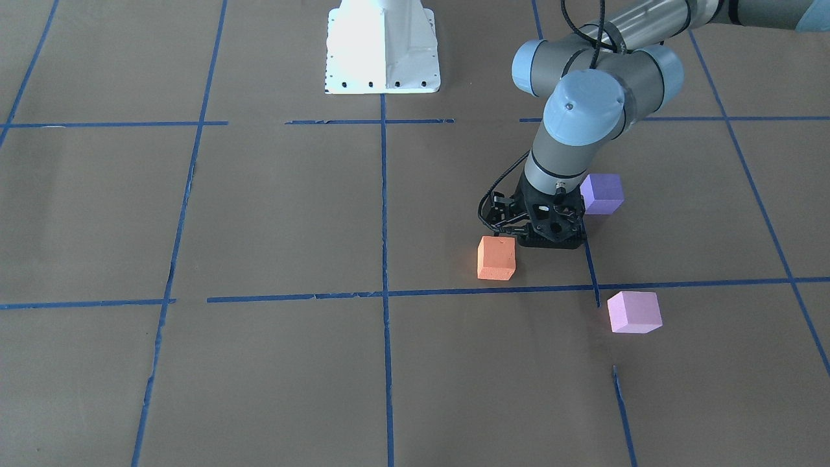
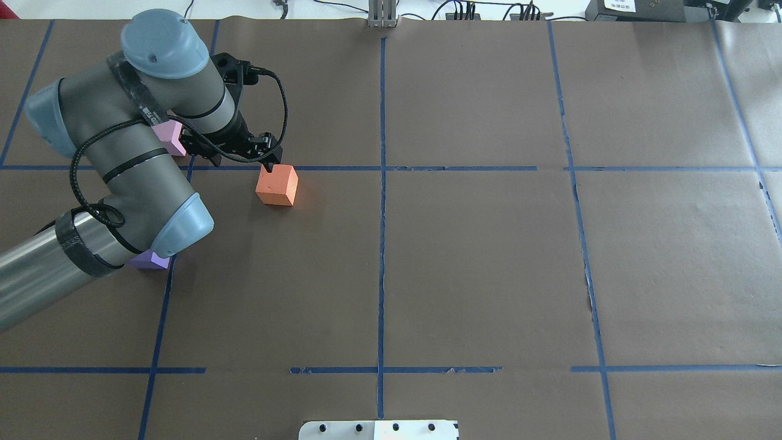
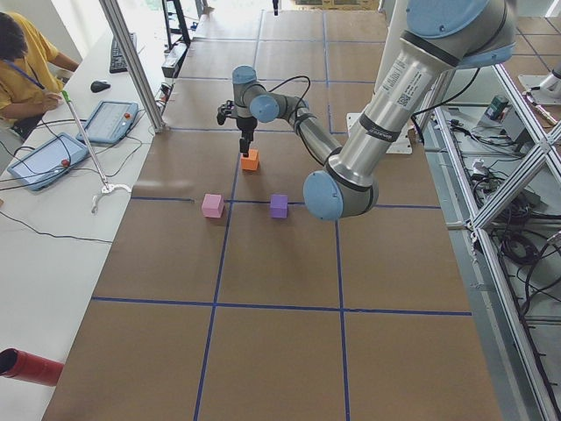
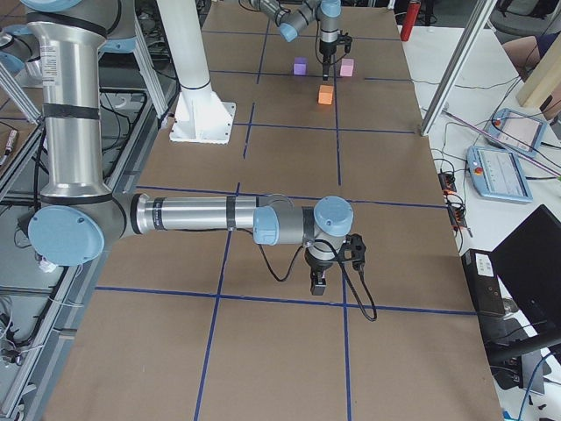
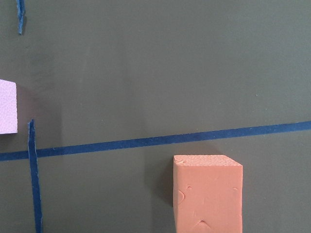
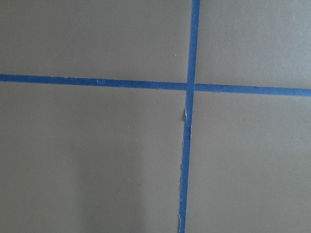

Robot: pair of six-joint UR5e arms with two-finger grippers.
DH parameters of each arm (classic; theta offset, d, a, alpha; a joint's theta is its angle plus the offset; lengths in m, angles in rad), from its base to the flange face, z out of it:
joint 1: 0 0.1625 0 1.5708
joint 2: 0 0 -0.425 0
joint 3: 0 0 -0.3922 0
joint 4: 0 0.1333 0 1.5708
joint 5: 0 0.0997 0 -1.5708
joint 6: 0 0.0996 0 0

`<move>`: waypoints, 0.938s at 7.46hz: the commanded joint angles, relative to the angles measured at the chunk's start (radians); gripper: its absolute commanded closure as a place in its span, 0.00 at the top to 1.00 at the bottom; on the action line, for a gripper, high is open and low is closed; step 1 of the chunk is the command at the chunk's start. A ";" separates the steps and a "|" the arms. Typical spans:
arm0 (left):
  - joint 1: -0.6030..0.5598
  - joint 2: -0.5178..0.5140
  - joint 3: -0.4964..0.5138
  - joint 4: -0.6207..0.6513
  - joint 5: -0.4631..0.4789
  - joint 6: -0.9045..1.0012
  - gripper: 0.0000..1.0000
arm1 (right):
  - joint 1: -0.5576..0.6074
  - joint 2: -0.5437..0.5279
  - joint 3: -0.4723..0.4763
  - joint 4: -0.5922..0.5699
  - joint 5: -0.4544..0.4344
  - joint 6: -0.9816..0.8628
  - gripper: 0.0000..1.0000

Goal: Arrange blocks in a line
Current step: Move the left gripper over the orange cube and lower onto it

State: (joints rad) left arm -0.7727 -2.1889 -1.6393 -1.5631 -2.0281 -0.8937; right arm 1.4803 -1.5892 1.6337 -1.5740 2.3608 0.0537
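The orange block (image 1: 497,257) stands on the brown table, also in the overhead view (image 2: 277,185) and low in the left wrist view (image 5: 207,194). The violet-purple block (image 1: 602,193) sits nearer the robot, partly hidden by the arm overhead (image 2: 149,261). The light pink block (image 1: 634,312) sits farther out, also overhead (image 2: 170,135). My left gripper (image 2: 269,164) points down right beside the orange block, on the side toward the other two. Its fingers are open with nothing between them. My right gripper (image 4: 317,282) hangs low far from the blocks; I cannot tell whether it is open.
Blue tape lines grid the table. The white robot base (image 1: 382,48) stands at the robot's edge. A person (image 3: 22,61) sits at a side bench with tablets. A red cylinder (image 3: 26,364) lies on that bench.
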 commanded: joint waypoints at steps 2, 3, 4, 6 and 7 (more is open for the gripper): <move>0.024 0.004 0.074 -0.173 0.025 -0.065 1.00 | 0.000 0.000 0.000 -0.001 0.000 0.002 1.00; 0.041 0.006 0.100 -0.192 0.026 -0.079 1.00 | 0.000 0.000 0.000 0.000 0.000 0.000 1.00; 0.041 0.004 0.108 -0.190 0.026 -0.077 1.00 | 0.000 0.000 0.000 -0.001 0.000 0.000 1.00; 0.047 -0.005 0.142 -0.190 0.026 -0.077 1.00 | 0.000 0.000 0.000 0.000 0.000 0.000 1.00; 0.047 -0.008 0.147 -0.189 0.026 -0.080 1.00 | 0.000 0.000 0.000 -0.001 0.000 0.000 1.00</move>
State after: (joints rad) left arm -0.7270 -2.1918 -1.5034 -1.7522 -2.0015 -0.9711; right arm 1.4803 -1.5892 1.6337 -1.5743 2.3608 0.0537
